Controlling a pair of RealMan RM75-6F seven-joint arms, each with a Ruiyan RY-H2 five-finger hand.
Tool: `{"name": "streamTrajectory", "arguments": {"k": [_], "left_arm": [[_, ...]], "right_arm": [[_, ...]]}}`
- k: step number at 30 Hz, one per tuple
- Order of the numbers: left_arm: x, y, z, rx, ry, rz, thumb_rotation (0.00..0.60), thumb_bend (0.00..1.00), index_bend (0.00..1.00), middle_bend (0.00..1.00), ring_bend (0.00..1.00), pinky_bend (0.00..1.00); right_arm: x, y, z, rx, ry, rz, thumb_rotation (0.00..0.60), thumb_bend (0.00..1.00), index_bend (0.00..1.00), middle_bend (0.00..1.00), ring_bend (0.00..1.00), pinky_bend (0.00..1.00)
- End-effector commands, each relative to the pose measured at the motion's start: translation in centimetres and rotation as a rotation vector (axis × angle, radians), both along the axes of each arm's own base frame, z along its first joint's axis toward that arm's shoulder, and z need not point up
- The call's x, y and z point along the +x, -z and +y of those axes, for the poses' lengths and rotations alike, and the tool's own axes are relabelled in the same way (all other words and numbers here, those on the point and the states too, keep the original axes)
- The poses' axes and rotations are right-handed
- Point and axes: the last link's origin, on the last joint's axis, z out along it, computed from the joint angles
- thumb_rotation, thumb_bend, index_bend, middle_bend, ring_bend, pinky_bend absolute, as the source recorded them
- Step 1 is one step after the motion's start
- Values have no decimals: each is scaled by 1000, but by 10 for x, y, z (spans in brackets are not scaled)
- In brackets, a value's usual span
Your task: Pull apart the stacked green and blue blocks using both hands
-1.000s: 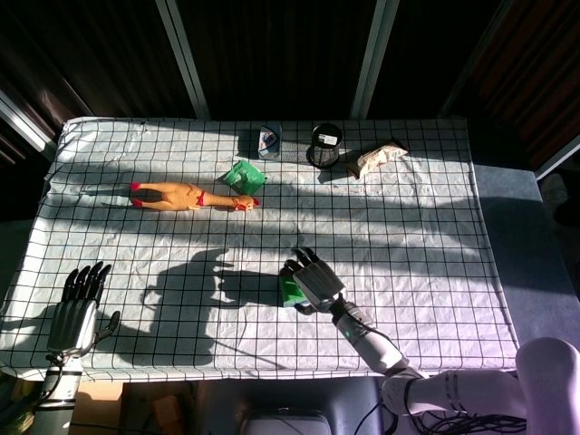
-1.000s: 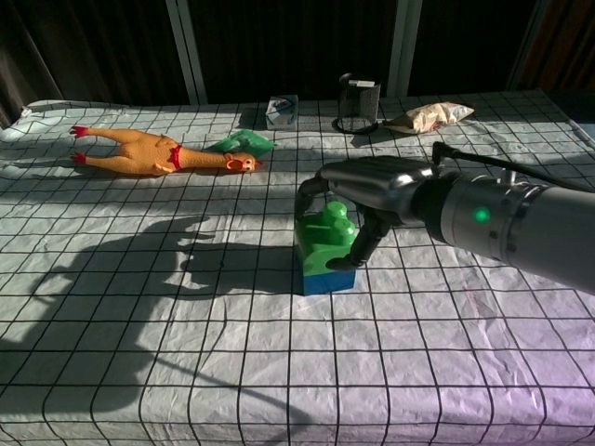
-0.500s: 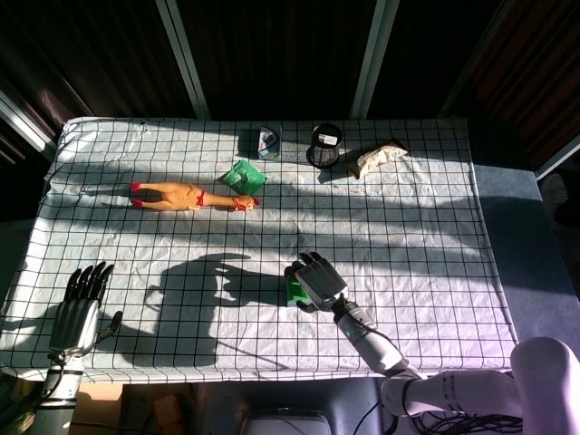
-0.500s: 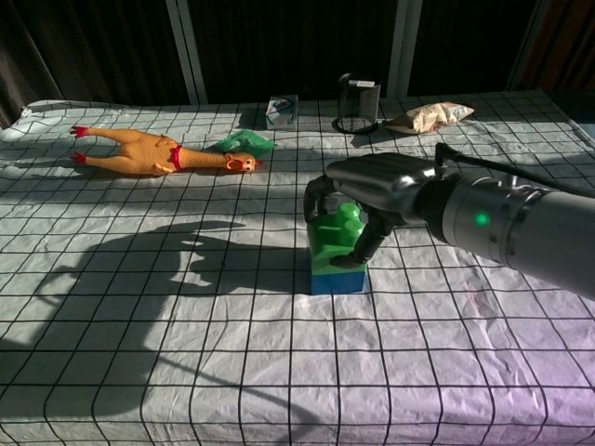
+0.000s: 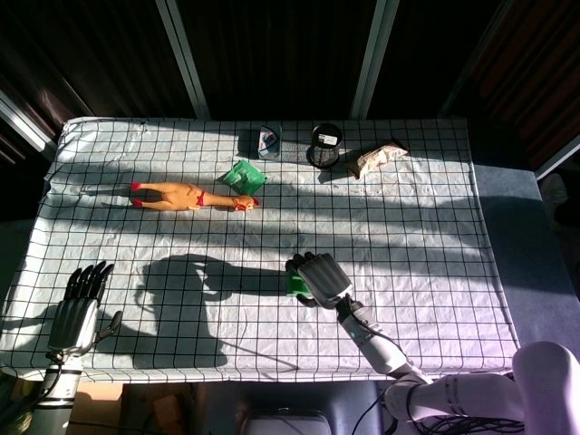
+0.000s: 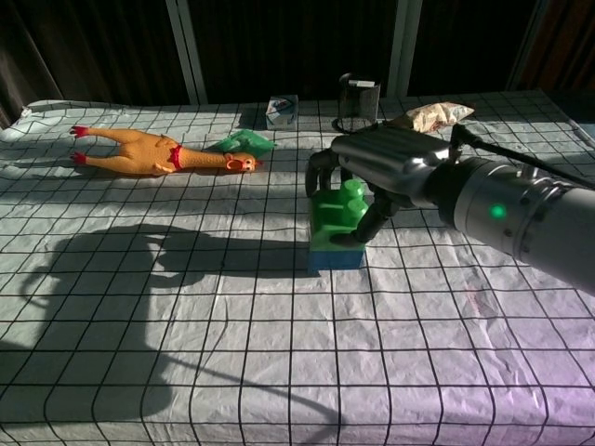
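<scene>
While gripping green block, right hand, fingers curled.

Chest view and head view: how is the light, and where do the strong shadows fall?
Chest view: hard sunlight on the green block and right hand, with a large arm shadow on the cloth to their left. Head view: bright bands cross the table; the background is nearly black.

- We can read no text, label, brand or number anywhere in either view.
- The small clear box at the far side of the table carries a blue mark, too small for us to make out.
- The green packet and the tan bag show no legible print.
</scene>
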Motion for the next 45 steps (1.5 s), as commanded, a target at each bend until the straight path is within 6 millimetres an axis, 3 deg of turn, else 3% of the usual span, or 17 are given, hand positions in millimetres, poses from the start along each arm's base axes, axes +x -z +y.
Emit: {"name": "streamTrajectory", "arguments": {"k": [1, 7, 11, 21, 30, 34, 45], "left_arm": [[2, -4, 0, -7, 42, -49, 600, 340, 0, 49, 0, 22], [5, -8, 17, -56, 185, -310, 600, 340, 0, 37, 0, 25], [17, 0, 34, -143, 286, -647, 600, 330, 0, 17, 0, 37], [53, 15, 71, -333, 334, -1255, 600, 276, 0, 0, 0, 48], [73, 32, 80, -482, 278, -1407, 600, 278, 0, 10, 0, 67], [81, 39, 79, -537, 255, -1447, 600, 278, 0, 83, 0, 90], [90, 46, 78, -562, 240, -1470, 600, 254, 0, 114, 0, 102]], "right_arm": [[5, -18, 0, -13, -7, -95, 600, 340, 939, 689, 614, 637], [26, -57, -5, -11, 5, -344, 600, 341, 948, 696, 621, 645], [43, -78, -7, 18, 17, -479, 600, 341, 947, 696, 621, 645], [85, -87, -9, 98, 27, -512, 600, 341, 948, 696, 621, 646], [121, -74, -1, 89, -27, -535, 600, 341, 948, 696, 621, 647], [132, -69, -2, 64, -40, -539, 600, 340, 950, 697, 621, 646], [141, -55, 0, 63, -21, -544, 600, 341, 962, 705, 621, 646]]}}
